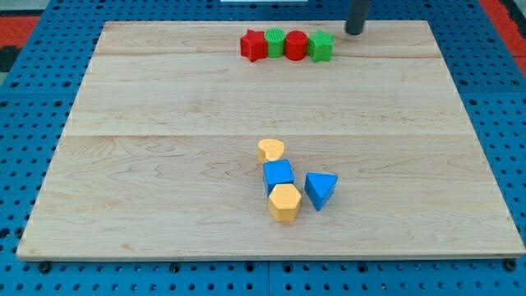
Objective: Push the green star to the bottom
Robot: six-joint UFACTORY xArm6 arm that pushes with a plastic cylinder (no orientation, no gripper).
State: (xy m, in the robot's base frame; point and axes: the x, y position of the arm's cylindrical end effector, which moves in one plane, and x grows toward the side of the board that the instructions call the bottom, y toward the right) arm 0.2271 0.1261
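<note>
The green star (321,47) sits at the right end of a row of blocks near the view's top edge of the wooden board (164,164). The row runs, from left to right: a red star (254,45), a green round block (275,41), a red cylinder (297,44), then the green star. My tip (354,31) is at the view's top, just right of and slightly above the green star, a small gap apart from it.
A cluster lies below the board's centre: a yellow heart (270,150), a blue cube (279,174), a yellow hexagon (284,202) and a blue triangle (320,190). A blue pegboard surrounds the board.
</note>
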